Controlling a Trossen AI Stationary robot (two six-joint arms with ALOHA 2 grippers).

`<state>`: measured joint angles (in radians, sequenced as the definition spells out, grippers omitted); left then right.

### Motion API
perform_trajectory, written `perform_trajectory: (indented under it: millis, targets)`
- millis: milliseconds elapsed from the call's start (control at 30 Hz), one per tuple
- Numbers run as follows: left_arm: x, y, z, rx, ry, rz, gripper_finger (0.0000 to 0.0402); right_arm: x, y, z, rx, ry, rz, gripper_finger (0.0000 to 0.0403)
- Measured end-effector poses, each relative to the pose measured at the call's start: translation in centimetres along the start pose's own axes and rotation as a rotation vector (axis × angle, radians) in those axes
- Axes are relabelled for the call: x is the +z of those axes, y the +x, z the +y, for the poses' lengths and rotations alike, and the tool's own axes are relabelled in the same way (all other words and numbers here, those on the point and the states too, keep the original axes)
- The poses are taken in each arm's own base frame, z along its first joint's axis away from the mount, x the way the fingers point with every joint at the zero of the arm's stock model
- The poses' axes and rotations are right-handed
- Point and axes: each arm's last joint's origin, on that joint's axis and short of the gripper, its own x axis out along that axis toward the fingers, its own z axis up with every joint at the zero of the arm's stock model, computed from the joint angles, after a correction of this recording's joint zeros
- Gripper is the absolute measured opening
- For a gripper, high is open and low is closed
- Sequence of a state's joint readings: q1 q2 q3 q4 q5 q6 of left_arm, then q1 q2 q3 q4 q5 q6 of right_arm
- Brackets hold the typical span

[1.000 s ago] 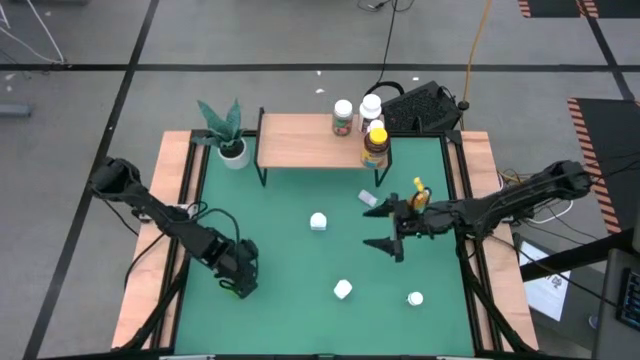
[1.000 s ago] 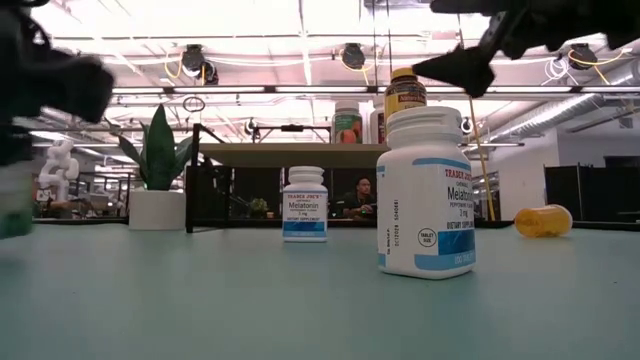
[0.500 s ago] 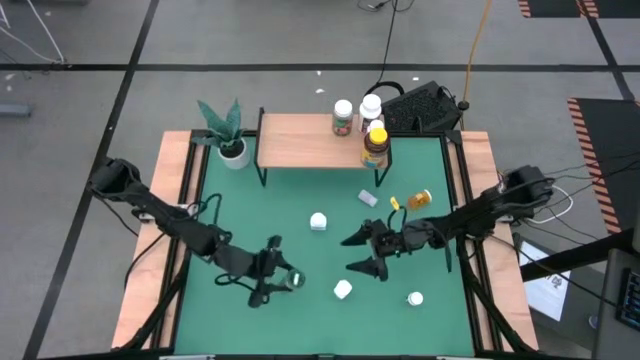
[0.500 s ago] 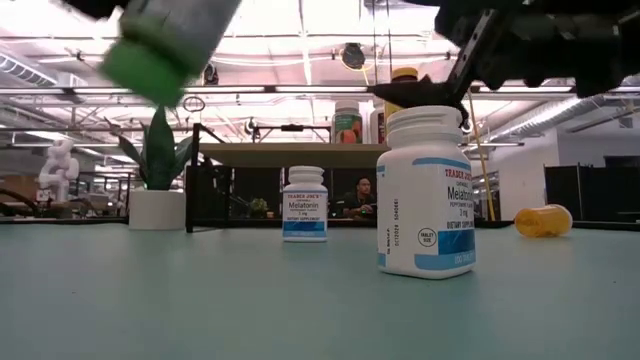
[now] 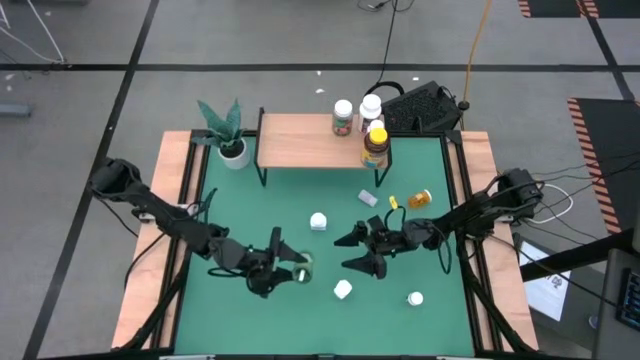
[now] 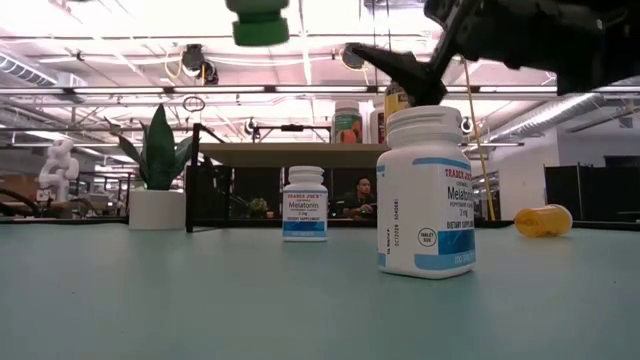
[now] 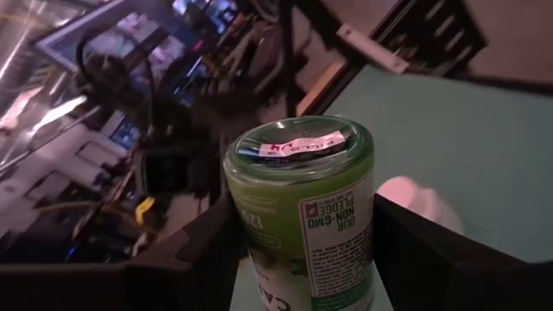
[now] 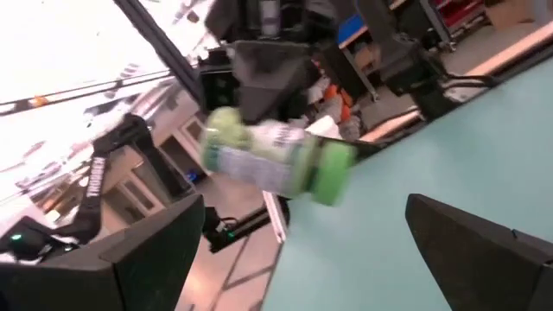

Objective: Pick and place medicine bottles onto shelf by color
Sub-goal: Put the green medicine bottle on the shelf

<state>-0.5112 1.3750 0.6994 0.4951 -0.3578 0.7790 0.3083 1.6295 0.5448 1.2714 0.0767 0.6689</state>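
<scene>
This is a robotics lab or workshop: a green-topped table (image 5: 300,320) with wooden side rails (image 5: 145,260) stands on a grey concrete floor (image 5: 120,40) marked with black tape lines. Cables (image 5: 480,40) trail across the floor at the far side. Beyond the table, exposed ceiling ducts (image 6: 560,105), hanging lights (image 6: 195,60) and a person at a desk (image 6: 360,195) fill an open industrial hall.
</scene>
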Motion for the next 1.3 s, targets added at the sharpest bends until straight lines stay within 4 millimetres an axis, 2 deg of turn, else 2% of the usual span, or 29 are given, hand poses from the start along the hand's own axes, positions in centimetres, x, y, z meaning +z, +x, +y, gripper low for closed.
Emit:
perform_trajectory:
  millis: [200, 400, 600, 800, 867, 1067, 1200, 1300]
  targets:
    - [-1.0, 0.5, 1.3, 0.059, -0.024, 0.031, 0.0223, -0.1, 1.7, 0.5, -0.036, -0.067, 0.103, 0.0393]
    - [-0.7, 0.6, 2.8, 0.139, -0.088, -0.072, 0.0223, -0.3, 1.7, -0.3, -0.206, -0.124, 0.073, 0.0393]
    - [-0.3, 0.5, 3.0, 0.137, -0.074, -0.140, 0.0223, -0.2, 1.8, 0.1, -0.178, -0.169, 0.061, 0.0393]
    - [-1.5, 0.9, 2.8, 0.078, -0.112, -0.051, 0.0223, -0.3, 1.8, 0.5, -0.131, -0.225, 0.071, 0.0393]
    - [-2.0, 1.0, 3.0, 0.086, -0.249, -0.022, 0.0224, -0.4, 1.7, 0.7, -0.130, -0.295, 0.076, 0.0393]
    - [-3.8, 1.4, 4.6, 0.167, -0.848, 0.001, 0.0224, -1.3, 1.6, 1.7, -0.131, -0.662, 0.099, 0.0390]
    - [-5.4, 1.6, 5.9, 0.200, -1.274, -0.018, 0.0224, -1.8, 1.3, 2.4, -0.220, -1.036, 0.106, 0.0383]
    - [-6.3, 1.6, 6.5, 0.181, -1.489, -0.019, 0.0224, -2.1, 1.1, 2.7, -0.332, -1.383, 0.154, 0.0380]
